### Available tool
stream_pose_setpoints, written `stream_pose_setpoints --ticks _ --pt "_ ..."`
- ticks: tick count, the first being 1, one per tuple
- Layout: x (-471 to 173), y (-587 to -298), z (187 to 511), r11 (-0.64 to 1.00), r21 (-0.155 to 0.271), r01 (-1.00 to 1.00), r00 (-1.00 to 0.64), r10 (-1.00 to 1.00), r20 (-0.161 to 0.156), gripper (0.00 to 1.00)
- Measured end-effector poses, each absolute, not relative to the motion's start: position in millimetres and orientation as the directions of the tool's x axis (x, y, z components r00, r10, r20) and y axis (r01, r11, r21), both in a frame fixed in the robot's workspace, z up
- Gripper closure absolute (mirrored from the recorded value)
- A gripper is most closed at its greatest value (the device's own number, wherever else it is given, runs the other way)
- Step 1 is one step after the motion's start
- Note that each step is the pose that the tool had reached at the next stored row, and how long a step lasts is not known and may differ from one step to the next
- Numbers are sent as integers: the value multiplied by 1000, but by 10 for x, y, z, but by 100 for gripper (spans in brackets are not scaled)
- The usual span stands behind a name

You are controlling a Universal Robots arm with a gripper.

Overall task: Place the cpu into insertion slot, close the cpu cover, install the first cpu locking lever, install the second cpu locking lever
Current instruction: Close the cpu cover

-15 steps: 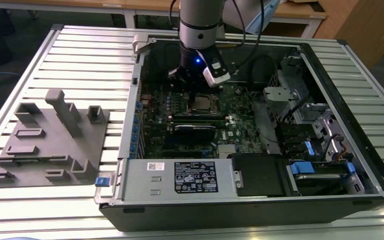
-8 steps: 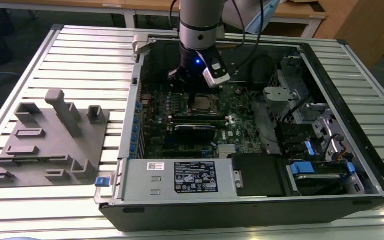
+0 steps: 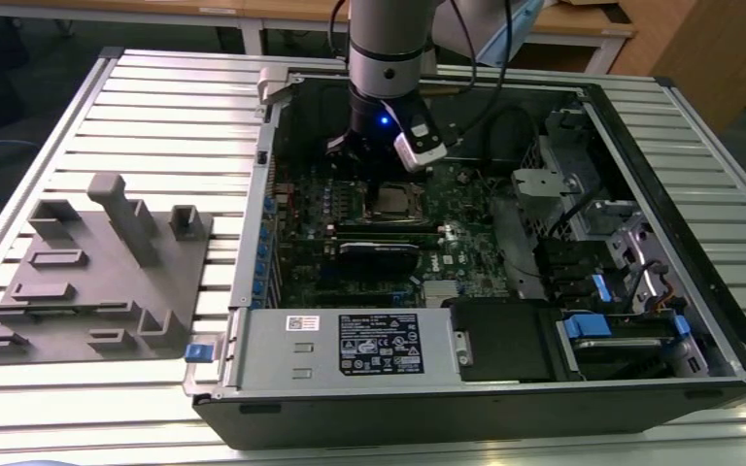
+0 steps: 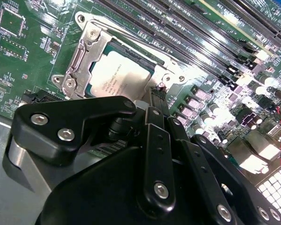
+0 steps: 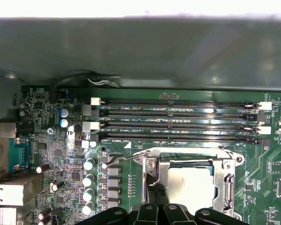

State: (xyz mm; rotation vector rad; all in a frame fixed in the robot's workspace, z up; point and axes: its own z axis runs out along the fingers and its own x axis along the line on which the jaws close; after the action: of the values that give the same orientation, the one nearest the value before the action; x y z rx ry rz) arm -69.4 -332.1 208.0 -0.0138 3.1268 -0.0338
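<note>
- The gripper (image 4: 157,93), its black linkage bulking closest in the second wrist view, is pressing its two fingers together, with no gap showing between the tips.
- Those tips are hanging right at one corner of the cpu cover (image 4: 86,51), just beside its edge. Whether they are touching the metal cannot be told.
- The cpu cover is lying flat on the green motherboard (image 5: 61,154), framing the cpu (image 4: 118,77).
- The cpu is sitting level inside that frame, its pale metal top showing through the square window. The insertion slot is lying hidden beneath the two.
- A wire locking lever (image 5: 124,158) is running along the side of the cover nearest the long black memory slots (image 5: 178,123).
- The lever's hooked end is sticking out past the cover's corner, toward a column of silver-topped capacitors (image 5: 89,180).
- In the exterior view, the robot arm (image 3: 387,49) is reaching straight down into an open computer case (image 3: 477,417), with the gripper standing over the cpu near the middle of the board.
- A silver power supply (image 3: 347,345) is lying along the case edge nearest that camera.
- A grey moulded fixture (image 3: 88,262) is resting on the slatted metal table (image 3: 152,87), at the exterior view's left and well apart from the case.
</note>
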Motion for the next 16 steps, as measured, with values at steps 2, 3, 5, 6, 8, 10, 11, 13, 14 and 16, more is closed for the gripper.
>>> stream_pose_setpoints --ticks 2,3,5,6,8,10,11,13,14,16 --pt "-694 -3321 2074 1000 -22 -9 -1000 -9 -15 89" --pt "-694 -3321 2074 1000 -22 -9 -1000 -9 -15 89" --pt "-694 -3321 2069 1000 -21 -9 -1000 -9 -15 89" --pt "-694 -3321 2065 1000 -21 -9 -1000 -9 -15 89" --pt "-694 -3321 2062 1000 -22 -9 -1000 -9 -15 89" --pt "-694 -3322 2062 1000 -22 -9 -1000 -9 -14 89" --pt "-694 -3321 2061 1000 -22 -9 -1000 -9 -15 89" --pt "-694 -3311 2060 1000 -22 -9 -1000 -9 -15 89" --pt "-694 -3310 2060 1000 -22 -9 -1000 -9 -15 89" --pt "-695 -3303 2060 1000 -22 -9 -1000 -9 -15 89"
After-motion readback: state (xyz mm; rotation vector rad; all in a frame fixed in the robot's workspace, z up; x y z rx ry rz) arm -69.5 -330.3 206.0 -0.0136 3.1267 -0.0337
